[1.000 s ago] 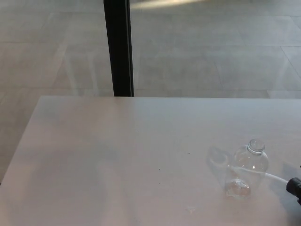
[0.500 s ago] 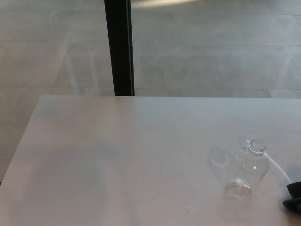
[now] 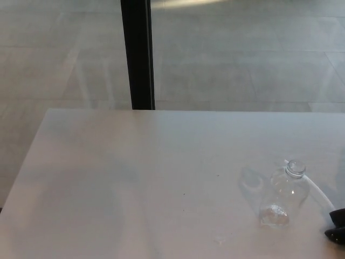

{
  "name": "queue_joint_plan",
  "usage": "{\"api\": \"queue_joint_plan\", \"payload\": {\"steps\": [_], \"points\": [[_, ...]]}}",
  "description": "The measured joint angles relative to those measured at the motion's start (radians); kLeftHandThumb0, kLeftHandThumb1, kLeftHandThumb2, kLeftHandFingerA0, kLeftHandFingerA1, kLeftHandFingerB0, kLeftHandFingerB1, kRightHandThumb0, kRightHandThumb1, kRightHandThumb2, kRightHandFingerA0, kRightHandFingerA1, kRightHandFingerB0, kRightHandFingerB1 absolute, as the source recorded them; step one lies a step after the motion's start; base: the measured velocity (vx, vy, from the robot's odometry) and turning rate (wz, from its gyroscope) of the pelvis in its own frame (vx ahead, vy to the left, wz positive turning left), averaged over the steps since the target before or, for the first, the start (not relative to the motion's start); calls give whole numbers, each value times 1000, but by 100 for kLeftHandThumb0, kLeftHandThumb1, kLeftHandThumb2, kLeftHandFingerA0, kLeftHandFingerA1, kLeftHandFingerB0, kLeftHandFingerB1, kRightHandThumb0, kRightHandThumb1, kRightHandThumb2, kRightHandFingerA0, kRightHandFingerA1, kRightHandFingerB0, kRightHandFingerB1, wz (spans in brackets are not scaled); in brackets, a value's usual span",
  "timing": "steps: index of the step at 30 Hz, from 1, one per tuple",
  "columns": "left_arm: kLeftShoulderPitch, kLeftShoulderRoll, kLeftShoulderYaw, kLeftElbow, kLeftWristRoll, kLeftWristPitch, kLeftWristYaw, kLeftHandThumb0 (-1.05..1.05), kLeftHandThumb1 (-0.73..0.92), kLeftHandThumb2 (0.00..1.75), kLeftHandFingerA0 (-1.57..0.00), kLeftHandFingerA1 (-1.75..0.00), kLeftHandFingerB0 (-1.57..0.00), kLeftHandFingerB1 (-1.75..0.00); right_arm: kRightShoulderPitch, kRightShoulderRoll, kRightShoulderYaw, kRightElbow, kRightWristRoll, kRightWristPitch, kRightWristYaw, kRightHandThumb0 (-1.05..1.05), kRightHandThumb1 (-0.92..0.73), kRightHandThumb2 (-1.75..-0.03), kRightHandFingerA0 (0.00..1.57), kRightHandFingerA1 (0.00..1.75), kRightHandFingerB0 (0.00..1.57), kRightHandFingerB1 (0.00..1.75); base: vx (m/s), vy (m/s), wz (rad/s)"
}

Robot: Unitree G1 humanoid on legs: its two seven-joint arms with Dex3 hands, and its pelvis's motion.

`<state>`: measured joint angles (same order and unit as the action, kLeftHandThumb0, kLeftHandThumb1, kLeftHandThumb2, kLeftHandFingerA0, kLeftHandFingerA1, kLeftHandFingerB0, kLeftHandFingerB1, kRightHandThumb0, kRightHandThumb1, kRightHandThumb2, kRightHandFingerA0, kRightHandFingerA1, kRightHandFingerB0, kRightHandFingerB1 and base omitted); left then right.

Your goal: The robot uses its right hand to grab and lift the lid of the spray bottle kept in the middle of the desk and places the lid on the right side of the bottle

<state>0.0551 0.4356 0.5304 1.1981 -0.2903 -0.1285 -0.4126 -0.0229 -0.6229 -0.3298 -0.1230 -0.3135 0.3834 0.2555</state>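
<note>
A clear plastic bottle [image 3: 283, 195] stands upright on the pale desk [image 3: 135, 183], right of its middle, with its neck [image 3: 295, 168] open. A thin white tube [image 3: 319, 193] curves from beside the neck down to the right. It ends at a black shape [image 3: 337, 225] cut off by the picture's right edge, low down. This is my right hand or the spray lid in it; I cannot tell them apart. Too little of it shows to tell its state. My left hand does not show.
A black post [image 3: 137, 54] stands behind the desk's far edge, left of centre. Grey floor tiles lie beyond. The desk's left edge [image 3: 24, 167] runs diagonally down the picture's left side.
The white tube, which crossed the bottle's body a second ago, now arcs from beside the neck to the right. The black shape at the right edge has sunk lower.
</note>
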Motion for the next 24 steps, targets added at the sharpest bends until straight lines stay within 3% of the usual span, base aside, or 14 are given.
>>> {"api": "queue_joint_plan", "payload": {"steps": [10, 24], "points": [[-10, 0, -10, 8, 1, 0, 0, -105, 49, 75, -66, -115, -45, -104, 24, 0, -170, -35, 142, 30, 88, -101, -65, -100, 0, 29, 8, 6, 0, 0, 0], [-10, 3, -12, 13, 0, 0, 1, -105, 49, 75, -66, -115, -45, -104, 44, 0, -182, -45, 222, 51, 121, -101, -65, -100, 0, 29, 8, 6, 0, 0, 0]]}}
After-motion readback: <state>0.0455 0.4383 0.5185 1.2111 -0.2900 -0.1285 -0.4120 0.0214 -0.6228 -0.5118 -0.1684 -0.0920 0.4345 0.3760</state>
